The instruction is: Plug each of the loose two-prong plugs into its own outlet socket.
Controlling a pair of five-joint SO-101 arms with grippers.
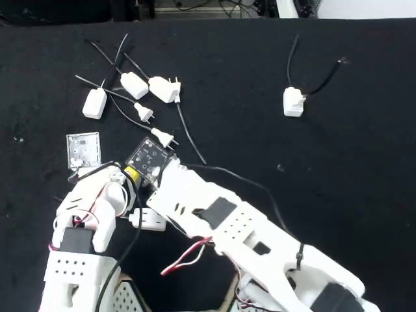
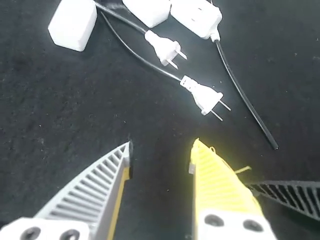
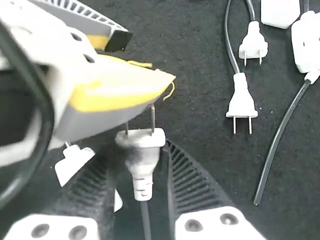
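Black table [image 1: 364, 162] all round, loose plugs [image 2: 202, 96] bright white on black cords [image 2: 240, 91], left gripper [image 2: 162, 146] flashing yellow pads [image 2: 220, 180] on ribbed grey fingers [image 2: 95, 180], right gripper [image 3: 141, 161] ribbed black, and its gripped plug [image 3: 141, 142] white, smudged grey.

Setting: robotics lab bench. Black cloth-covered table [image 1: 364, 162], stray cables [image 1: 227, 6] past its far edge, two white printed arms [image 1: 84, 227] [image 1: 247, 234] mounted side by side.

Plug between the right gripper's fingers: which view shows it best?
Right wrist view: plug close up, both prongs clear. In the high view the right arm hides it; the left wrist view looks past it.
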